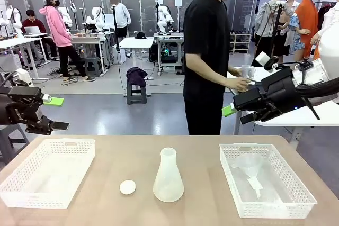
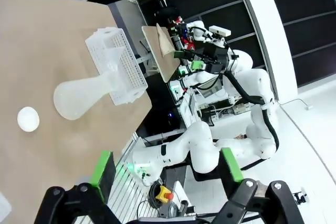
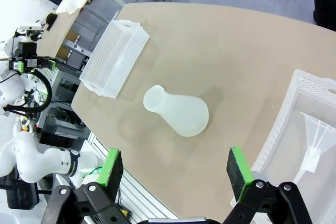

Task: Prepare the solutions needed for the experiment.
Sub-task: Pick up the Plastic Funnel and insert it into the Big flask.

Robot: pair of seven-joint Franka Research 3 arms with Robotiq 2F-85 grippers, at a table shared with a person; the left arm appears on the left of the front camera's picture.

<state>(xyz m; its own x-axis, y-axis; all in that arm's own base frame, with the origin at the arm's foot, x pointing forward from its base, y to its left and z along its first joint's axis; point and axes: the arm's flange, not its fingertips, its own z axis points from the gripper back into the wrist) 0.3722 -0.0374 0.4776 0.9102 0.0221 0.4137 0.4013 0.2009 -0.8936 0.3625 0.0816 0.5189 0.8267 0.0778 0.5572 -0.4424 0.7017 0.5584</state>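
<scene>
Flask point(image 1: 168, 178) stands upright in middle of desk point(image 1: 127, 157), toward robot-side edge; left pincer point(image 1: 55, 113) and right pincer point(image 1: 238, 112) high, apart, empty. Left wrist: flask well off, jaws wide. Right wrist: same; solutions inside unclear. Likely light, slick, stiff; grab neck.

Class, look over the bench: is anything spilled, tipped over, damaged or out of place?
Nothing stands out. The flask stands upright mid-table, the small white disc lies flat beside it without touching it, and the funnel lies inside the right-hand basket. No spill shows on the table.
</scene>
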